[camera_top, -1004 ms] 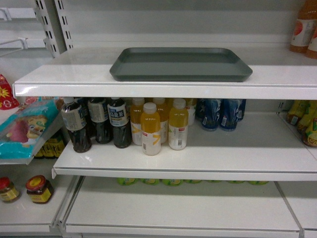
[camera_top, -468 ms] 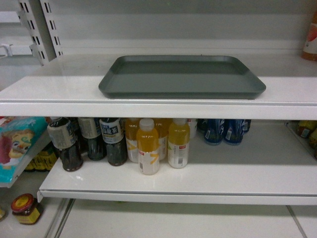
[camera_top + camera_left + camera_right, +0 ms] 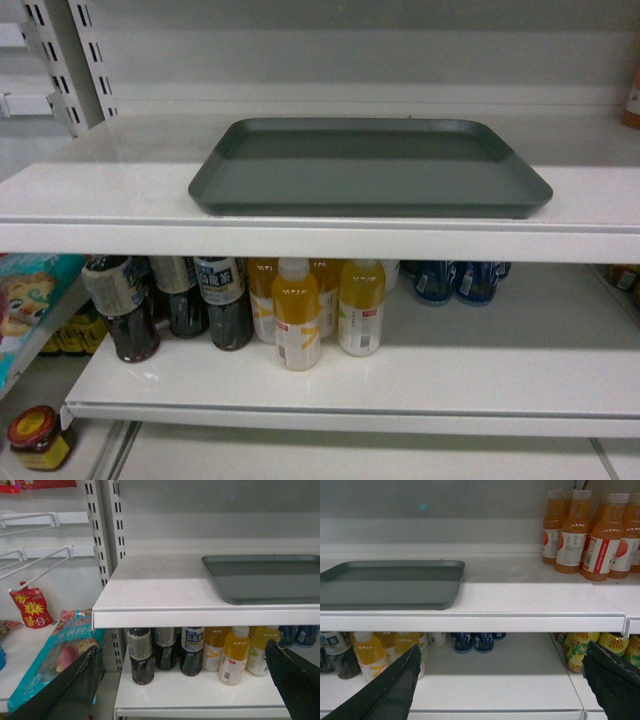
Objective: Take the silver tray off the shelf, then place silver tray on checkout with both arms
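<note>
My left pincer (image 3: 182, 680) stands wide apart, gripping nothing, in front of the shelf (image 3: 100, 195). The silver tray (image 3: 370, 167) lies flat on that shelf, near its front lip. My right pincer (image 3: 502, 680) likewise gapes, unladen.

The silver tray (image 3: 370, 165) lies flat on the shelf (image 3: 120, 195), its long side running along the lipped front edge and its near rim just behind that edge. Nothing rests inside the tray. Directly below the tray, on the next board down, stand yellow juice bottles (image 3: 318, 305) with white caps, upright in a cluster. Below the tray's left end sit dark tea bottles (image 3: 165, 300), also upright. Below its right end, further back, are blue cans (image 3: 455, 280). Off beyond the tray's left end, a slotted white upright (image 3: 70, 60) rises behind the shelf. Lower left of the tray, a red-lidded jar (image 3: 38, 435) and a teal snack bag (image 3: 25, 305).
</note>
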